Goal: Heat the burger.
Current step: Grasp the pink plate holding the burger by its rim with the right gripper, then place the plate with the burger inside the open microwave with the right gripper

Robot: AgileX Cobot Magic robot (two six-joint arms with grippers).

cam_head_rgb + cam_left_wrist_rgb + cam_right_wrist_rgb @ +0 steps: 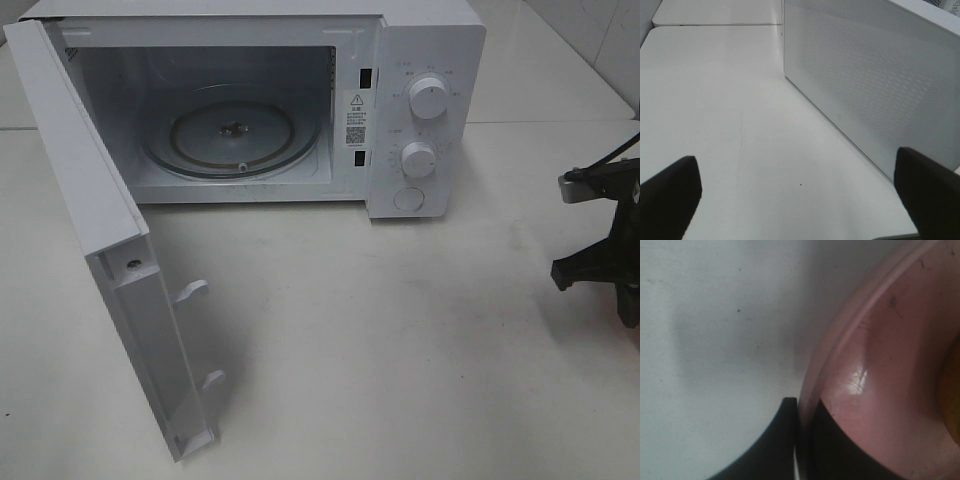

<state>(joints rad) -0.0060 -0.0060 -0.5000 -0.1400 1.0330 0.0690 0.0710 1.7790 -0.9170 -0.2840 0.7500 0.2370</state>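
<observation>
Plate (880, 365) pinched, microwave (440, 60) open
Right gripper (802, 415) clamps the plate's rim (pink, glossy); left gripper's (795, 175) jaws stand wide apart, left of the door (880, 75).

High cam looks down on the microwave (445, 40), left wrist faces its door (875, 90) from low, right wrist hugs the pink plate (880, 370) rim.

The microwave (440, 40) stands on the table (400, 350) along the overhead frame's top, door (105, 235) swung toward lower left, turntable (232, 135) inside. In the right wrist view the burger (954, 390) sits on a plate (880, 390) on the table.
</observation>
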